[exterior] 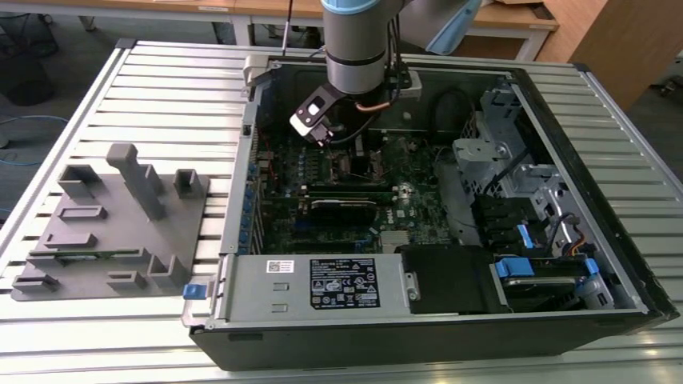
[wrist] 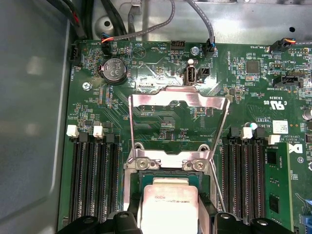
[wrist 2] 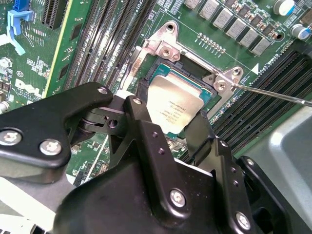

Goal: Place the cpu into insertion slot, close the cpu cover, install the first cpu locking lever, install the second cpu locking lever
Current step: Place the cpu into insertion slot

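The cpu [wrist 2: 173, 100], a flat silver square, sits between my black fingers [wrist 2: 141, 126] right over the insertion slot [wrist 2: 192, 62], whose dark rim shows around it. My gripper [wrist 2: 169, 117] is shut on the cpu, one finger on each of two opposite sides; the first wrist view shows the same grip on the cpu [wrist: 169, 202]. The cpu cover [wrist: 178, 100] is swung open, away from the slot. A thin locking lever rod [wrist 2: 273, 95] sticks out free beside the socket. In the exterior view my gripper [exterior: 347, 152] hangs low inside the open computer case.
Long black memory slots [wrist: 92, 185] flank the socket on both sides. Cables [wrist: 146, 29] run along the case wall. On the exterior view's left stands a grey fixture tray [exterior: 107, 216]. A power supply [exterior: 320, 280] and a drive cage [exterior: 533, 200] fill the case's near and right parts.
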Available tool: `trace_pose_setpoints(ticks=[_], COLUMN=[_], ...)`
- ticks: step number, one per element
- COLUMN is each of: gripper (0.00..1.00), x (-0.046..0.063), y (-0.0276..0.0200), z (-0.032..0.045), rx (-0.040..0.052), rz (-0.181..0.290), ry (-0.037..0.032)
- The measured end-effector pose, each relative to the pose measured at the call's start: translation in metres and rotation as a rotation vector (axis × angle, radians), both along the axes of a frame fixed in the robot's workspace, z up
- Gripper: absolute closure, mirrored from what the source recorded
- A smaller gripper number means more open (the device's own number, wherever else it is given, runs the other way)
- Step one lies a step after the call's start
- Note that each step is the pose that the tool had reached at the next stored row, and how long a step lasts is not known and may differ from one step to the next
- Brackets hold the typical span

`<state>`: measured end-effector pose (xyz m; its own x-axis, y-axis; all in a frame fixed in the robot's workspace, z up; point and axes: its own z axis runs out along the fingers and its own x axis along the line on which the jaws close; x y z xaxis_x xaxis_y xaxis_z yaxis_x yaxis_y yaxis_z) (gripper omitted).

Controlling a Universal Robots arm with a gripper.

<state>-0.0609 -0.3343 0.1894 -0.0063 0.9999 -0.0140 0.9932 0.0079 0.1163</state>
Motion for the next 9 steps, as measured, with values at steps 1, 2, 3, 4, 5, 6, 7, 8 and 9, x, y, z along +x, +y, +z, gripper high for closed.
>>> trace_pose_setpoints(ticks=[1,2,3,4,5,6,7,8,9], gripper=[0.46,0.46,0.46,0.46,0.46,0.46,0.46,0.46,0.46], x=[0.0000,0.0000,0.0000,0.0000,0.0000,0.0000,0.0000,0.0000,0.0000], y=[0.0000,0.0000,0.0000,0.0000,0.0000,0.0000,0.0000,-0.0001,0.0000], z=[0.0000,0.0000,-0.0001,0.0000,0.0000,-0.0001,-0.0001,-0.0001,-0.0001], rx=[0.0000,0.0000,0.0000,0.0000,-0.0001,-0.0001,-0.0001,-0.0001,0.0000], rz=[0.000,0.000,0.000,0.000,0.000,0.000,0.000,0.000,0.000], ry=[0.0000,0.0000,0.0000,0.0000,0.0000,0.0000,0.0000,0.0000,-0.0001])
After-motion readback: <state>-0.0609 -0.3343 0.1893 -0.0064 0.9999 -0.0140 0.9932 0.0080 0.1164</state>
